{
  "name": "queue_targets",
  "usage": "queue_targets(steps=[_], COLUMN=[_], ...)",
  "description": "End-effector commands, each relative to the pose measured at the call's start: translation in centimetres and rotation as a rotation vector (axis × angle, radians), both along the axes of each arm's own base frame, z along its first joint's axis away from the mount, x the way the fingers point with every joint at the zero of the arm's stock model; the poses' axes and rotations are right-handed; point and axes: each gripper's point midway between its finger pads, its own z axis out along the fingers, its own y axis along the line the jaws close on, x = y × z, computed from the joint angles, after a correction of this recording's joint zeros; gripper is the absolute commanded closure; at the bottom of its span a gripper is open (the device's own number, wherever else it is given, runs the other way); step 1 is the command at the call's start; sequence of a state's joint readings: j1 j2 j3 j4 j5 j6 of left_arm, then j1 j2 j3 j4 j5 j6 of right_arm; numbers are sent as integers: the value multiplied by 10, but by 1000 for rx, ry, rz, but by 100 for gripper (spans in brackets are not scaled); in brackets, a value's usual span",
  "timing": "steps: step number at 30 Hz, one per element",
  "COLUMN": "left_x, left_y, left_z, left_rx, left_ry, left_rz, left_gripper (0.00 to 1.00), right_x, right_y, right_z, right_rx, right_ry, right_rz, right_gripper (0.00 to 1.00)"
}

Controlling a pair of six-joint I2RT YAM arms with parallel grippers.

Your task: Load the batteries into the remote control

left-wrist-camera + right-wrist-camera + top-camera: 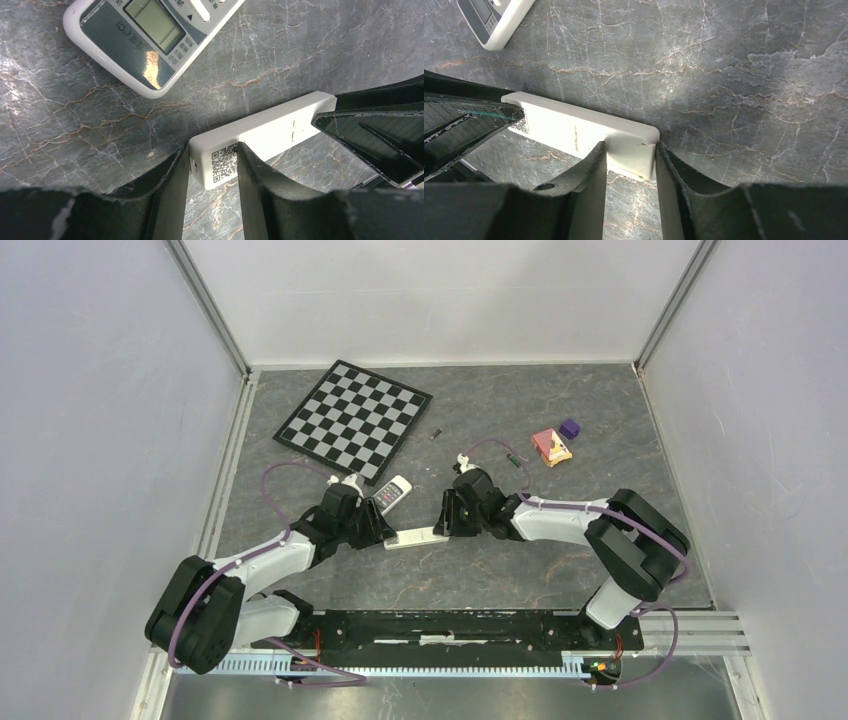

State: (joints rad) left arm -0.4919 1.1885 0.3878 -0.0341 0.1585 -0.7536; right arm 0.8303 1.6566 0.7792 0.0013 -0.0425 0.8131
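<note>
The remote control (pixel 415 537) is a slim white bar lying on the table between both grippers, with its QR-code side up (pixel 260 135) (pixel 574 130). My left gripper (pixel 213 150) straddles its QR end with the jaws apart. One finger (pixel 180 185) stands at the end face and the other (pixel 250 175) lies over the code. My right gripper (pixel 630 150) straddles the opposite end the same way, jaws apart. Two small dark batteries (pixel 436 433) (pixel 517 462) lie farther back on the table.
A second, wider white remote with a screen (pixel 392 495) (pixel 150 35) lies just behind the left gripper. A chessboard (pixel 355 420) sits at the back left. A pink-and-orange item (pixel 551 447) and a purple block (pixel 569 427) are at the back right. Walls enclose the table.
</note>
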Motion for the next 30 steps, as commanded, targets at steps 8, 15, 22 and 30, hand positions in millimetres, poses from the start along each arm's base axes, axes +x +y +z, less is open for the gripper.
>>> queue_targets(steps=[8,15,22,30], left_x=[-4,-8,-13,-21], left_y=[5,0,-7,-13], left_z=[-10,-11,-14,-18], left_rx=[30,-10,-69,-113], left_ry=[23,38,65,77], left_rz=[8,12,21,18], left_gripper=[55,56,58,60], right_x=[-29,-47,-73,-92], right_y=[-59,-47,-26,28], right_z=[-64,-69,-70,-43], right_rx=[-290,-268,-216,-81], right_ry=[60,86,117,130], right_rz=[22,-4,-22,16], right_gripper=[66,73,77,78])
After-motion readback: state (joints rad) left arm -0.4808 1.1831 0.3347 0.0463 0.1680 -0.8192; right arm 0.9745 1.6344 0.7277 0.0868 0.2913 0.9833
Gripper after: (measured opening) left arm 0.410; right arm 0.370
